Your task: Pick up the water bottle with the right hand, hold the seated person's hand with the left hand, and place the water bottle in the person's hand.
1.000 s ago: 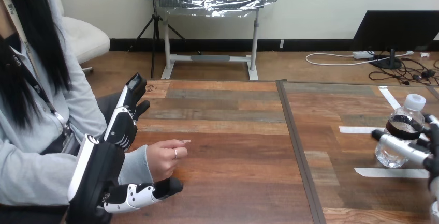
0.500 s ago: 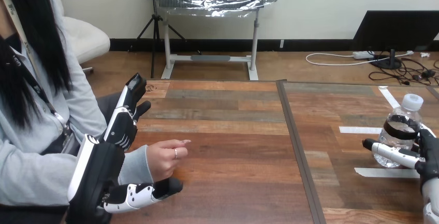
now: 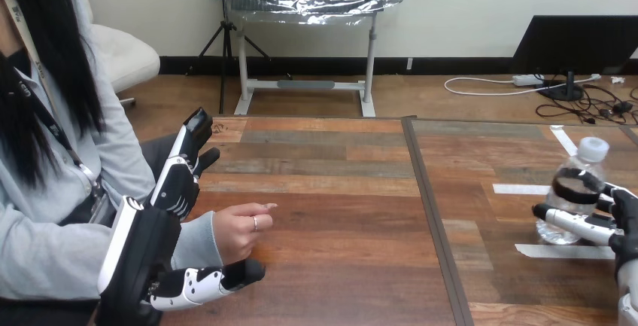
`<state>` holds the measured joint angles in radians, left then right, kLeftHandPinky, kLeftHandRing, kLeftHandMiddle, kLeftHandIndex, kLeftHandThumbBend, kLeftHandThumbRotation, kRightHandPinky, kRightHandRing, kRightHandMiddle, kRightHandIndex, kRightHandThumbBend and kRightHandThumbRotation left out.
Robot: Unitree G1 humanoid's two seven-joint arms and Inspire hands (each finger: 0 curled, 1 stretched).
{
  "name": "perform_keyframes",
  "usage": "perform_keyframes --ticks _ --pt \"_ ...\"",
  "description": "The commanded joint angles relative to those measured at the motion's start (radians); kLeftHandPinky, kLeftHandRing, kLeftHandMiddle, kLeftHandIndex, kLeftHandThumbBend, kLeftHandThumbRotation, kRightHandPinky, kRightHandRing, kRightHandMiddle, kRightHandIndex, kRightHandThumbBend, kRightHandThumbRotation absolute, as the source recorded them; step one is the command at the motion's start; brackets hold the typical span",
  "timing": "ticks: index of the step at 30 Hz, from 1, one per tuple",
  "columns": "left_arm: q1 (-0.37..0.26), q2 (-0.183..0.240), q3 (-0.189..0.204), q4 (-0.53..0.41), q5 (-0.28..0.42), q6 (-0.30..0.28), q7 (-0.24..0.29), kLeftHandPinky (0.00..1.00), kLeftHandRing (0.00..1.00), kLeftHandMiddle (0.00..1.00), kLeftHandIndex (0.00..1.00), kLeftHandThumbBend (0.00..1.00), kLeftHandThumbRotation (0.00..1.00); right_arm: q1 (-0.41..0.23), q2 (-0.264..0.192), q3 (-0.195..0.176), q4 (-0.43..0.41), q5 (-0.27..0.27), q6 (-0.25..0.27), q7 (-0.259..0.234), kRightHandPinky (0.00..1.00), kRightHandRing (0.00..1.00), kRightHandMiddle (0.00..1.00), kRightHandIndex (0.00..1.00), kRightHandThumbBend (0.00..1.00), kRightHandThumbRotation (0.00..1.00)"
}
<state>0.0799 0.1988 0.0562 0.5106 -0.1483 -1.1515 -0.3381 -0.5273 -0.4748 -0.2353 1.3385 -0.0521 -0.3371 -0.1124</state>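
Around water bottle (image 3: 578,162), curled right hand (image 3: 623,219)

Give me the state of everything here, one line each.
water bottle: upright, capped, not yet gripped.
right hand: closing round the water bottle.
left hand: open, fingers straight, flanking the person's wrist.
person's hand: loosely curled, empty, raised above the table.

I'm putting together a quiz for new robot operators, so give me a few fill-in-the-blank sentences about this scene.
The water bottle has a ___ cap. The right hand curls its fingers round the ___. The left hand is beside the person's hand, at the view's ___ side.
Missing words: white; water bottle; left.
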Motion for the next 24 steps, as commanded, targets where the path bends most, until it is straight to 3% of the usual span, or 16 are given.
perform_keyframes --ticks 1,10,24 --pt "-0.033 0.019 0.013 -0.025 0.003 -0.026 0.007 0.92 0.98 1.0 0.98 1.0 0.54 -0.069 0.025 -0.014 -0.011 0.017 -0.005 0.013 0.52 0.6 0.65 0.69 0.89 0.0" --pt "-0.029 0.019 0.011 -0.028 -0.007 -0.023 0.005 0.91 0.97 0.99 0.98 1.0 0.54 -0.069 0.03 -0.018 -0.009 0.02 -0.003 0.001 0.41 0.48 0.55 0.61 0.87 0.0" --pt "-0.023 0.022 0.007 -0.038 -0.018 -0.015 0.001 0.91 0.97 0.99 0.97 1.0 0.53 -0.063 0.042 -0.038 -0.009 0.042 -0.032 -0.005 0.33 0.39 0.47 0.5 0.87 0.0"
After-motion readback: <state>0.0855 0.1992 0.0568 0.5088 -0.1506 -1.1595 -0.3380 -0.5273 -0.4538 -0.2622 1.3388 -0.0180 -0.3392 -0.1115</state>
